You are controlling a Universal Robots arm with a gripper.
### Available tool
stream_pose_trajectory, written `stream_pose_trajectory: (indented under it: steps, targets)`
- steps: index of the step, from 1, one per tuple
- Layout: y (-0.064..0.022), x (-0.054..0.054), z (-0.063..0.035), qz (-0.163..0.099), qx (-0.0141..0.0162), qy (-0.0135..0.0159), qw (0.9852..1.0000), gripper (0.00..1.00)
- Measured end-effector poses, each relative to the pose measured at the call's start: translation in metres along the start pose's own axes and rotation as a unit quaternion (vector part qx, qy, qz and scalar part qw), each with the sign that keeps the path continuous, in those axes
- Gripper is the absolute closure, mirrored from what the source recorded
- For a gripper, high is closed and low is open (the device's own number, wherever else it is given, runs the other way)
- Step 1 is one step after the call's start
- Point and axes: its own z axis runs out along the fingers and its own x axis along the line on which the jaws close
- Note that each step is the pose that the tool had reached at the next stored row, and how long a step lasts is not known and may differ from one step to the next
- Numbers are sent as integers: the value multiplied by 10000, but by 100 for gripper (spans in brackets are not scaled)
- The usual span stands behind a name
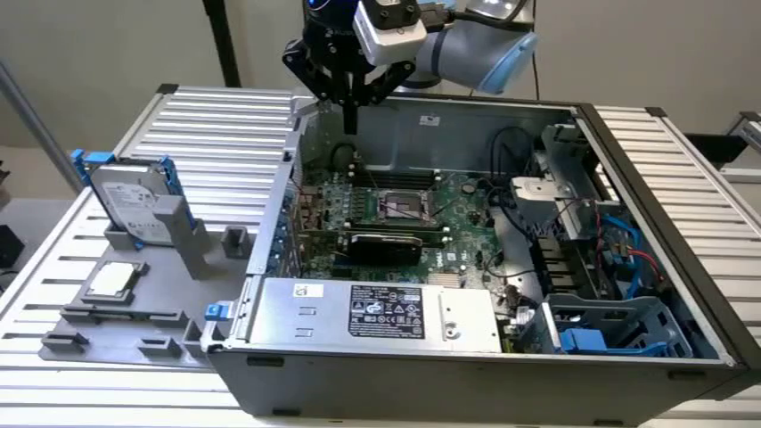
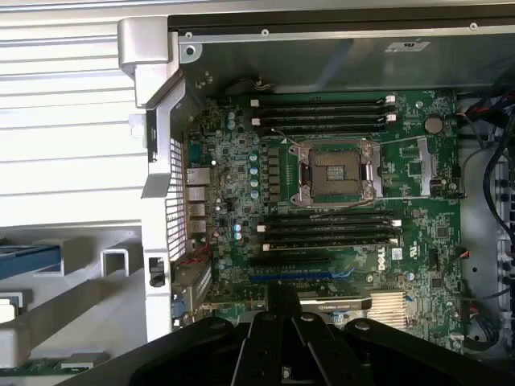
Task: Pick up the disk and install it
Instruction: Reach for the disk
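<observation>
The disk [image 1: 128,201], a silver-grey drive in a blue frame, stands upright in a slot of the grey fixture [image 1: 119,323] at the exterior view's left, outside the computer case. My gripper [image 1: 352,123] hangs above the case's back left corner, well apart from the disk. Its black fingers are shut together and hold nothing. In the wrist view the gripper [image 2: 282,296] points down over the motherboard [image 2: 354,241], near the graphics card's edge.
The open computer case [image 1: 666,232] takes up the middle and right. It holds the motherboard [image 1: 393,209], a power supply [image 1: 369,312] at the front and a drive cage with a blue caddy [image 1: 589,341] at the front right. A small silver chip [image 1: 110,279] lies on the fixture.
</observation>
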Motion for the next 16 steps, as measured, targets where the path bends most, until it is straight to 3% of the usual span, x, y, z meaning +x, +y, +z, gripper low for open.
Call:
stream_pose_trajectory:
  steps: [4,16]
  targets:
    - [-5,76,-1,0,2,3,10000,100]
    - [-23,618,-8,0,30,2,10000,100]
